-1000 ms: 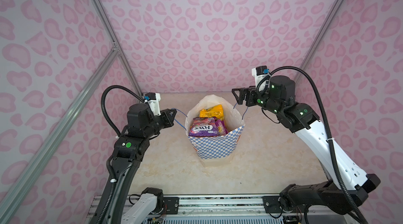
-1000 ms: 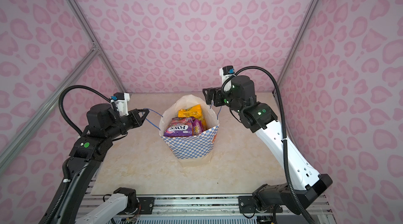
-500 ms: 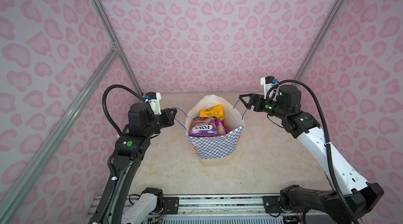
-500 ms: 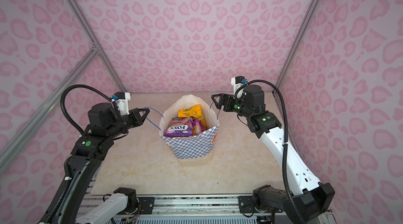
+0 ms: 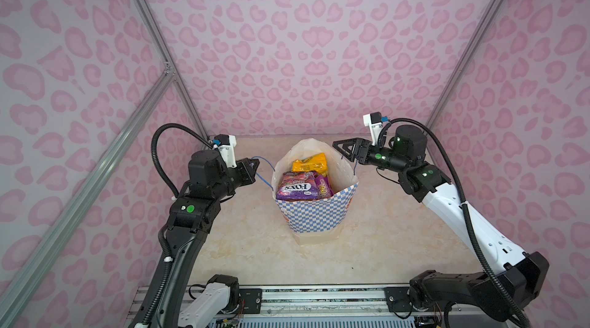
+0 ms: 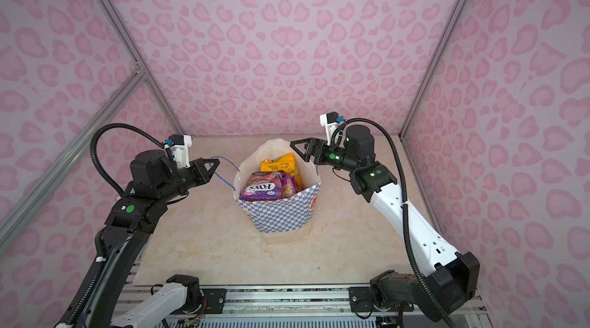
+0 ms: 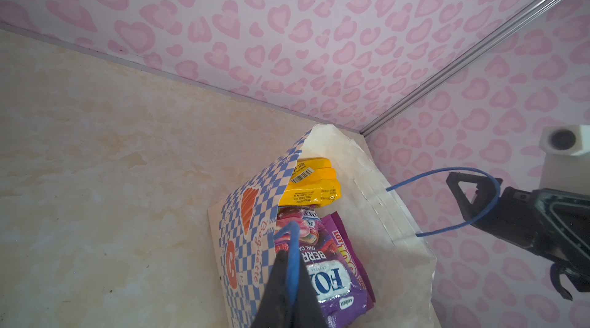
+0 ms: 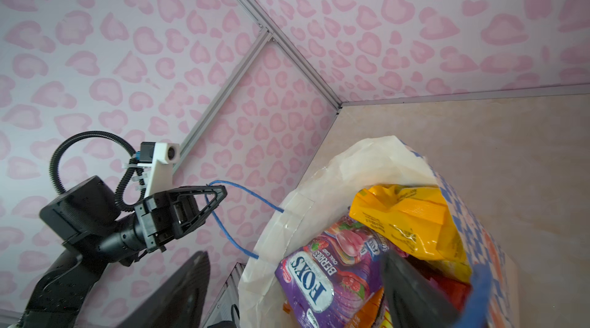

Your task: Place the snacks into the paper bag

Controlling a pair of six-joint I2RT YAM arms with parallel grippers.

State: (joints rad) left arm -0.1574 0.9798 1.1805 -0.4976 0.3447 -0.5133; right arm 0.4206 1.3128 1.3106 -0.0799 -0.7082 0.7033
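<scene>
Pinching one cord in shut left gripper, holding nothing in wide-open right gripper at other cord, bag upright between both with snacks inside; thin tearable paper, light load, so lift by both cords, never rim.

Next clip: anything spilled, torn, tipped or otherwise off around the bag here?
Nothing stands out. The paper bag stands upright, packets inside, none on the table. Its mouth is spread wide: the left gripper is shut on one blue handle, the other handle loops over one jaw of the open right gripper.
</scene>
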